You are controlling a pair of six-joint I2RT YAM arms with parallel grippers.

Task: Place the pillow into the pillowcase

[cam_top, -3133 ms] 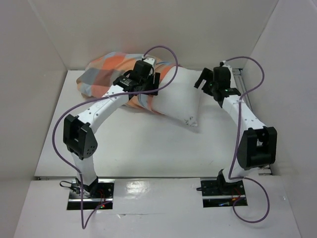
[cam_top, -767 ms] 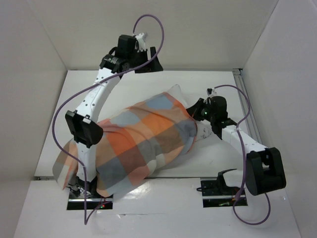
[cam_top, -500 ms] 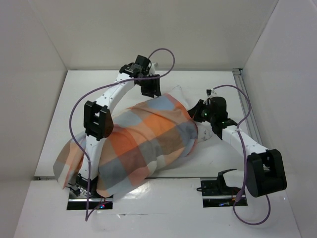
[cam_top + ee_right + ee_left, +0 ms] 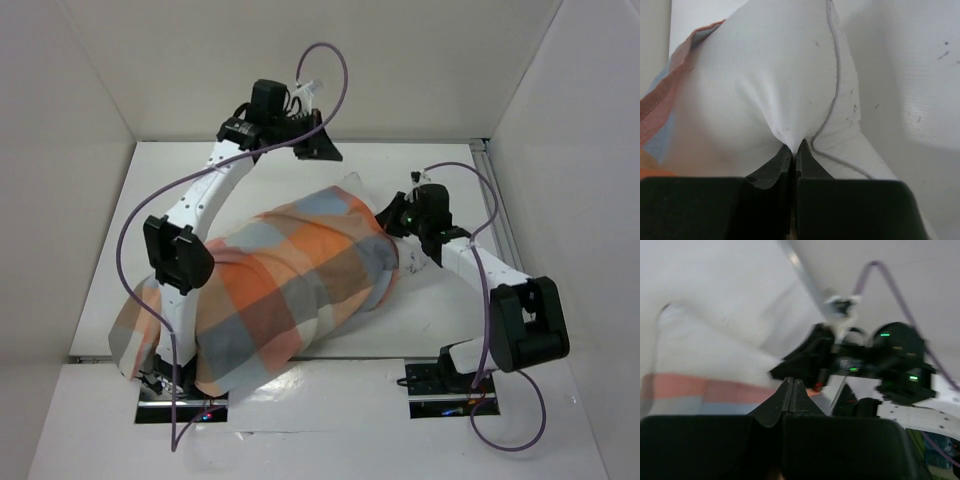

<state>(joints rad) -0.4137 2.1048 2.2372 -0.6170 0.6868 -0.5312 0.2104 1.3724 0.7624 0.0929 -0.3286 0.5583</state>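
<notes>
White table [image 4: 420, 322]; pillow [image 4: 775, 85] soft, light, right gripper [image 4: 794, 149] pinching its seam; left gripper [image 4: 792, 385] closed, empty; pillowcase [image 4: 290, 290] limp, likely best gripped at hem.

White pillow [image 4: 765, 75], apparently mostly inside checked pillowcase [image 4: 290, 290]

The table [image 4: 430, 320] is white and flat. Plain white walls [image 4: 420, 70] stand at the back and on both sides. The light is soft and even.

1 overhead, 2 wrist cameras, all seeing pillow [image 4: 780, 75].
</notes>
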